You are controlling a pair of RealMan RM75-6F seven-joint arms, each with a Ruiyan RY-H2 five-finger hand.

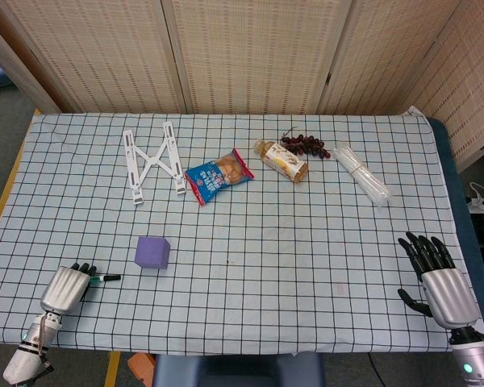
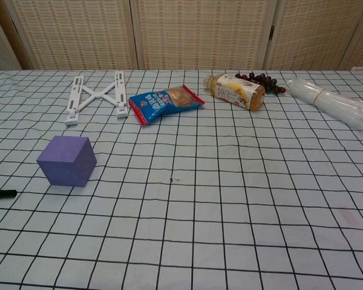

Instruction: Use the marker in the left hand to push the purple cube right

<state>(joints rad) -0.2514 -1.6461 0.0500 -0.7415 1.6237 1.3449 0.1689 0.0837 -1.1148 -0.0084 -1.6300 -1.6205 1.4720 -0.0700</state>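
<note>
Head view shows the left hand [image 1: 65,288] at the near left corner of the checked tablecloth [image 1: 306,242], fingers closed around a thin black marker with a green band [image 1: 103,278]. The marker's tip points right, toward the small purple foam cube [image 1: 152,252], but stays apart from it. The push seems not yet begun; contact and the whole rightward slide are left. The right hand [image 1: 440,278] hovers at the near right, holding nothing, fingers spread. The blue snack packet [image 1: 218,177] and the lying bottle with a tan label [image 1: 282,160] carry print too small to read.
</note>
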